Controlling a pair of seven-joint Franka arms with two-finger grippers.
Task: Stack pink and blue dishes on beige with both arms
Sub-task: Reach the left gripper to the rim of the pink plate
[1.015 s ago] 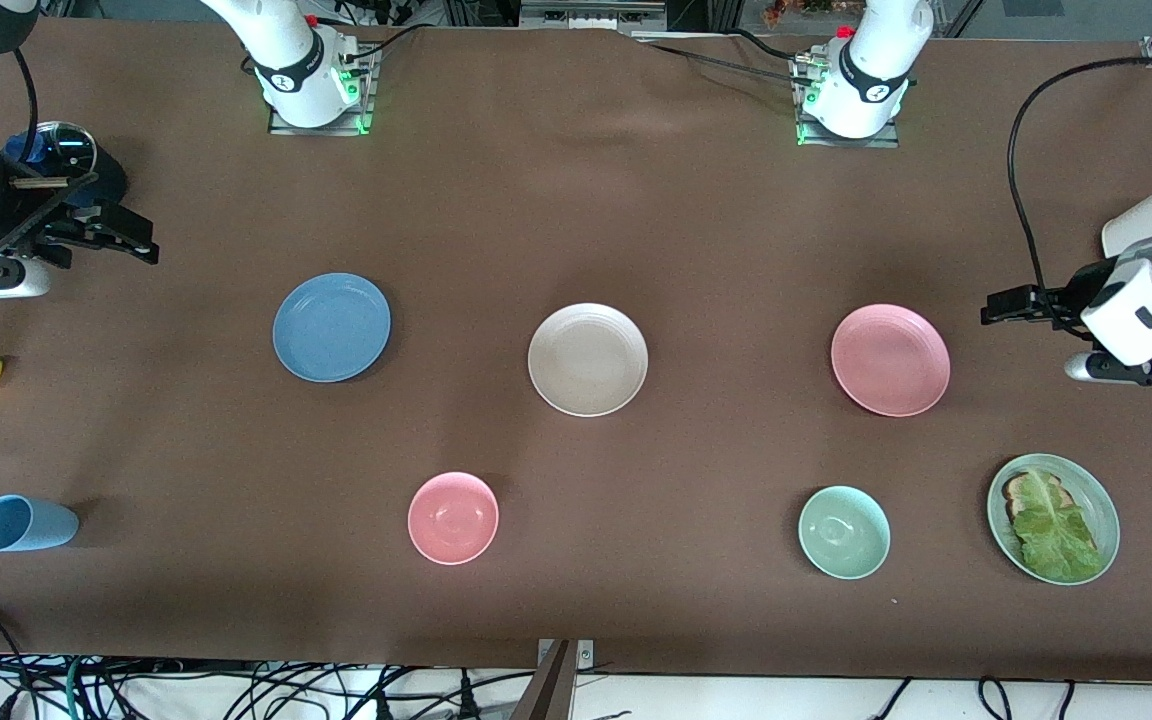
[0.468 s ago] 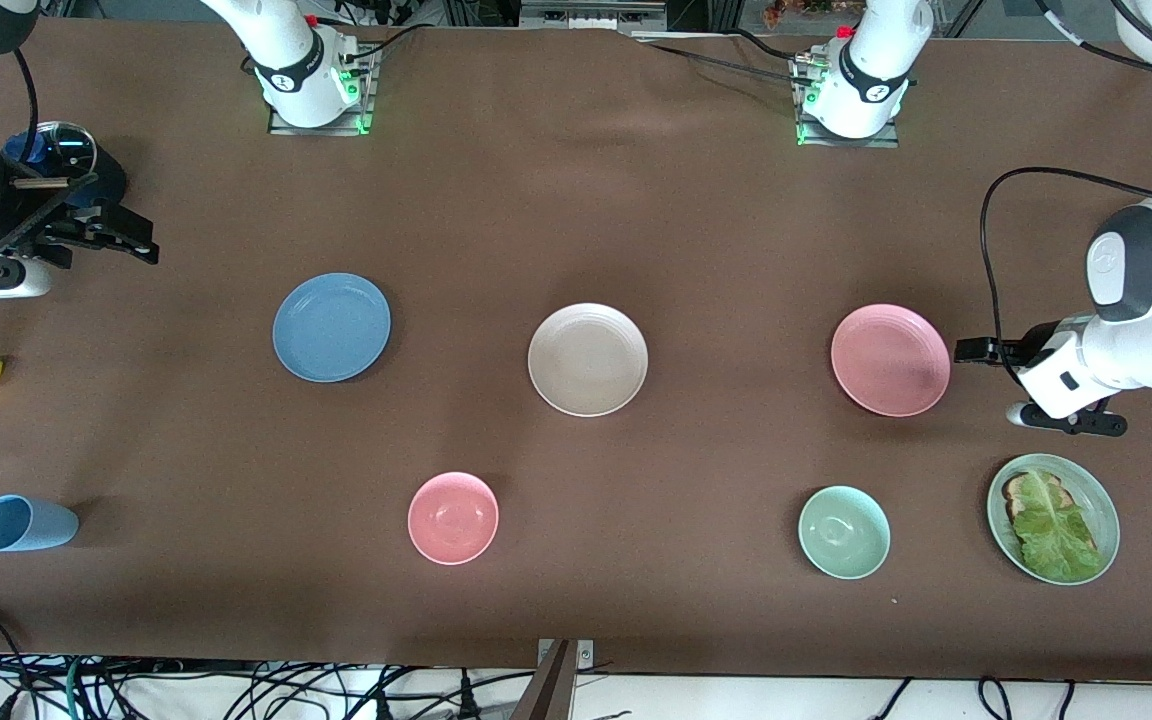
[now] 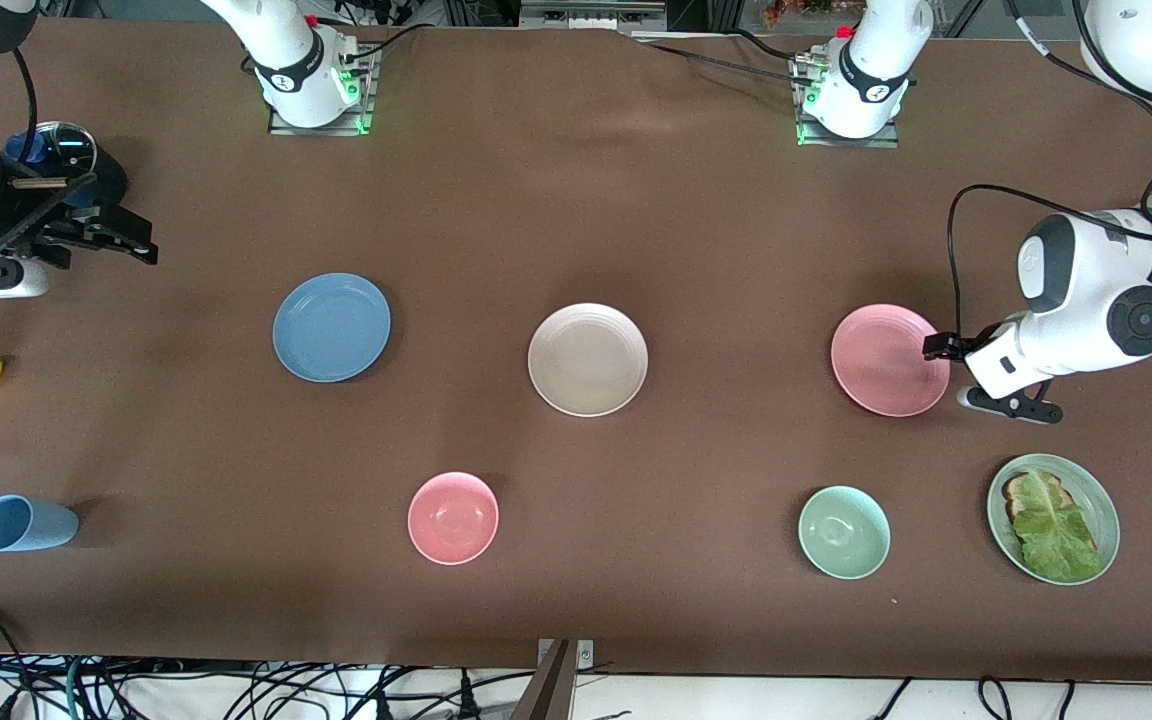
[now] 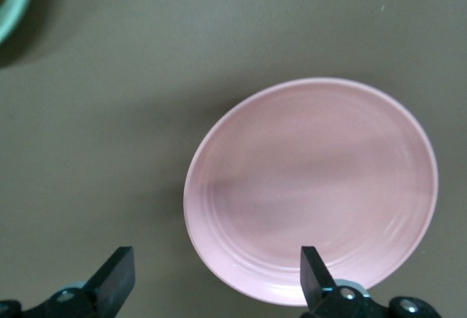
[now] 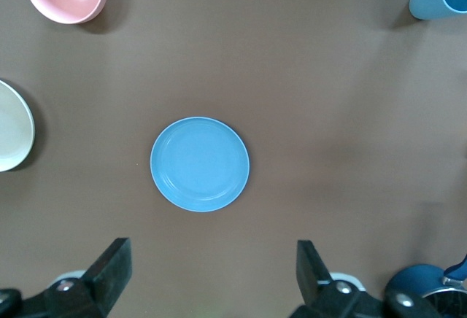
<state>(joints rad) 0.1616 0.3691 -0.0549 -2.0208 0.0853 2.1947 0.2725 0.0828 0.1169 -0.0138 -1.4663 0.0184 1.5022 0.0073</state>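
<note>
Brown table; pink plate beside spread left pincer.

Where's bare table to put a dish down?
Bare cloth lies between the blue plate and beige plate, between beige and pink plate, and between both arm bases. It is crowded around the pink plate, where the open left tool sits at its rim.
</note>
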